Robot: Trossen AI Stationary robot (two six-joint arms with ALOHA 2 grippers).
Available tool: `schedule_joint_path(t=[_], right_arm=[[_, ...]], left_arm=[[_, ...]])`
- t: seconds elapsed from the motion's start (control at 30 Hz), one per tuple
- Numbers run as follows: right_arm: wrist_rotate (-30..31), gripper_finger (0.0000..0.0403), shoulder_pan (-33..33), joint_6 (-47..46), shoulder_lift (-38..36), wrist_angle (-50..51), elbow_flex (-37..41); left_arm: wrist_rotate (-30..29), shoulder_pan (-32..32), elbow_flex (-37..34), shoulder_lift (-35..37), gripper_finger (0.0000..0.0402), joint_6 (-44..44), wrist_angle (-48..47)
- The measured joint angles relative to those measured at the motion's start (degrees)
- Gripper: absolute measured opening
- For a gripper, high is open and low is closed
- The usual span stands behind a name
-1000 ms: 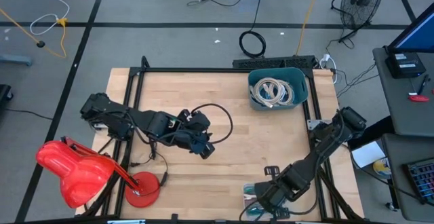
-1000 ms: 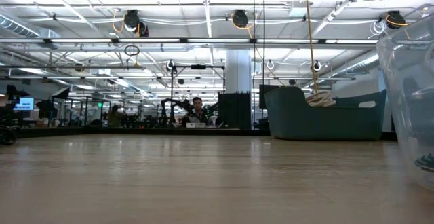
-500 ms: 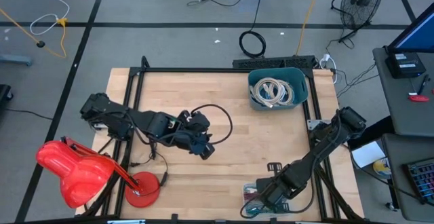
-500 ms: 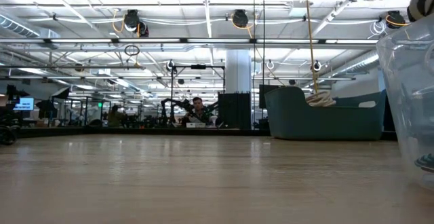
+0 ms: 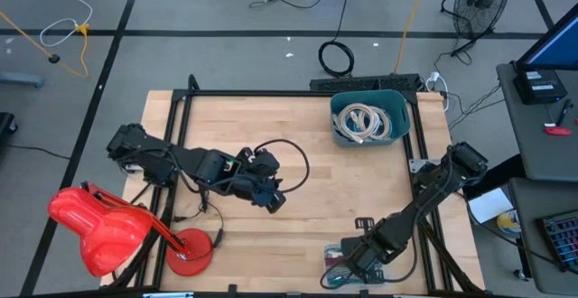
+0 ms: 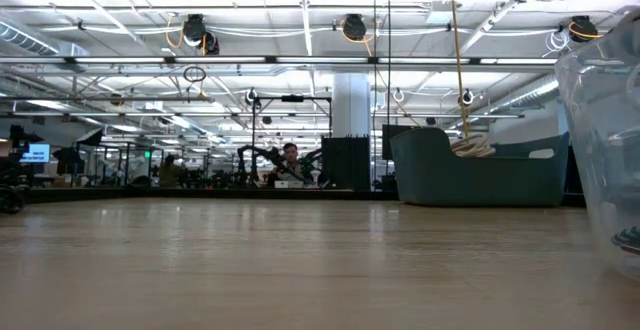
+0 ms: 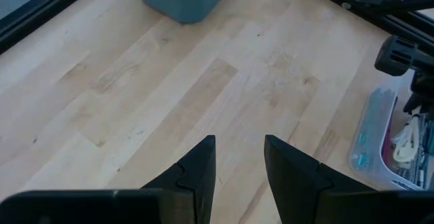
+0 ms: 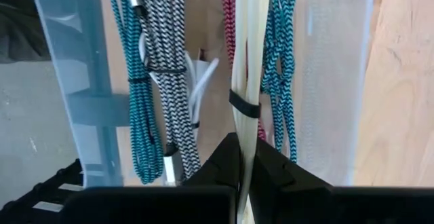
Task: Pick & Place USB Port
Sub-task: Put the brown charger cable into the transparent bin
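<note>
**A:** Start with the high view. Your right gripper (image 5: 348, 266) sits at the lower middle of the frame, down in the clear bin (image 5: 330, 260) of cables at the table's front edge. Your left gripper (image 5: 274, 199) waits left of centre over bare wood, and the blue bin (image 5: 397, 108) holding a pale coil sits upper right.

**B:** And the low view?

**A:** Little help there. You only get the clear bin's wall (image 6: 610, 150) at the far right edge and the blue bin (image 6: 480, 175) right of centre; neither gripper shows.

**B:** Left wrist view?

**A:** Your left fingers (image 7: 196, 173) stand apart at the bottom of the frame with nothing between them, only tabletop beyond. The clear bin (image 7: 369, 139) is at the right edge.

**B:** Right wrist view is the one that counts.

**A:** Yes. Your right fingers (image 8: 227, 159) are pressed together at bottom centre, pinching the cream cable (image 8: 244, 54), which runs up the middle of the frame among teal, red and black-and-white braided cables.

**B:** How will it handle?

**A:** I'd judge it light and limp, so it will droop and swing. The black tie (image 8: 244, 105) around it is the sound place to hold, since the strands stay together there. Watch for neighbouring cables snagging as you lift.
</note>
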State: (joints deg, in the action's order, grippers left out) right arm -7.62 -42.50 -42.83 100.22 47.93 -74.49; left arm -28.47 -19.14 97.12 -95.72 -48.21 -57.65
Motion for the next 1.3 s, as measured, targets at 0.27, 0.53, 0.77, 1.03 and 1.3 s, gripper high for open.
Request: schedule_joint_path(t=[0.27,0.53,0.77,1.03,1.3], right_arm=[[-1.0,0.0003,0.0,-0.2,0.0,-4.8,3.8],[-1.5,0.0003,0.0,-0.9,0.0,-6.9,6.2],[-1.6,0.0006,0.0,-1.5,-0.2,-9.7,7.8],[-1.7,0.0013,0.0,-1.6,-0.2,-10.0,7.8],[-4.4,0.0054,0.1,-3.2,-0.3,-10.6,7.6]], left_arm=[[0.0,0.0,0.0,0.0,0.0129,0.0,0.0],[0.0,-0.1,0.0,0.0,0.0129,-0.2,0.0],[0.0,-0.1,0.0,0.0,0.0129,-0.2,0.0],[0.0,-0.1,0.0,0.0,0.0129,-0.5,0.0],[0.0,-0.1,0.0,0.0,0.0129,-0.6,0.0]])
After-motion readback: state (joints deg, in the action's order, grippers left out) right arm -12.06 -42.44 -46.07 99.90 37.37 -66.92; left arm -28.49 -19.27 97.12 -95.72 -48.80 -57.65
